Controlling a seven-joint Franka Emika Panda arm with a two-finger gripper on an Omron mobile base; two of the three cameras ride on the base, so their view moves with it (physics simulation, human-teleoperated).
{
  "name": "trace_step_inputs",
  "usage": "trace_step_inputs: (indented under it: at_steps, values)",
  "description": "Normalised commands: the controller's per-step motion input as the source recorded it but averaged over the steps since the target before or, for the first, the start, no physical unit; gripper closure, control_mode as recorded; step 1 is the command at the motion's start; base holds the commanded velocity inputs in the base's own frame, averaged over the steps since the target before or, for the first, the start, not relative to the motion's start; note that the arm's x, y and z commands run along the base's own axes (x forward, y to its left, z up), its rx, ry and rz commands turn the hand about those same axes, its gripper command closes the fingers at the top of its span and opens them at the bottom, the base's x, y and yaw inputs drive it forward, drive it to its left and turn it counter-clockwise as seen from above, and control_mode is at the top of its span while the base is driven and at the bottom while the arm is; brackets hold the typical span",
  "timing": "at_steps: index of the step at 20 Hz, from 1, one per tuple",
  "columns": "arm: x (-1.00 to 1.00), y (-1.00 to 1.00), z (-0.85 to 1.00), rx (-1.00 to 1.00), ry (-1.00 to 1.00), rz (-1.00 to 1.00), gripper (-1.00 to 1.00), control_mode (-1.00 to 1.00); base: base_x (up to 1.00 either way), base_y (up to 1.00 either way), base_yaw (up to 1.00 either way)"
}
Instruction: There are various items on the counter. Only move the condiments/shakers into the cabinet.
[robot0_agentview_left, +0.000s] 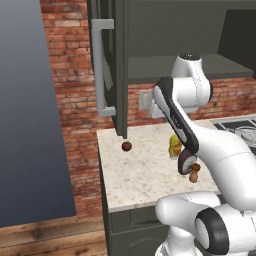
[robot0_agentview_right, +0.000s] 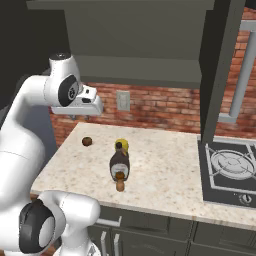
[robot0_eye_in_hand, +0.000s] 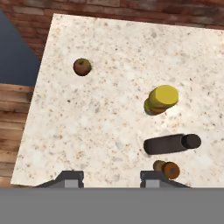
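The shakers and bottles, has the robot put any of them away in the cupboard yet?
Not yet. The yellow squeeze bottle, the dark bottle and the wooden shaker all stand on the counter. The cabinet is open and its shelf looks bare. The tool hangs above the counter, holding nothing. All three still need moving. The brown ball stays put.

On the beige speckled worktop (robot0_agentview_right: 165, 170) three condiments stand upright in a close row. The yellow squeeze bottle (robot0_agentview_right: 121, 146) is rearmost; at its 6 o'clock in the right base view stands the tall dark bottle (robot0_agentview_right: 119, 165), and at 6 o'clock from that, nearest the front edge, the small brown wooden shaker (robot0_agentview_right: 120, 185). The round brown ball (robot0_agentview_right: 87, 141) rests well apart at about 9 o'clock from the yellow bottle. Above, the dark grey cabinet (robot0_agentview_left: 200, 65) stands open, its door (robot0_agentview_left: 107, 65) with the light-grey bar handle (robot0_agentview_left: 100, 70) swung outward.
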Motion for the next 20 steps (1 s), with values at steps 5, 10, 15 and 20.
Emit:
trace_step_inputs:
  at_steps: [5, 10, 15, 20]
  values:
    - [0.00, 0.05, -0.04, -0.05, -0.02, 0.00, -1.00, -1.00, 0.00, 0.00, 0.00]
    - [-0.39, -0.44, -0.13, 0.11, 0.00, -0.09, -1.00, -1.00, 0.00, 0.00, 0.00]
    - [-0.68, -1.00, -0.38, 0.27, -0.03, -0.03, -1.00, -1.00, 0.00, 0.00, 0.00]
    - [-0.52, -0.88, -0.44, 0.16, -0.01, 0.09, -1.00, -1.00, 0.00, 0.00, 0.00]
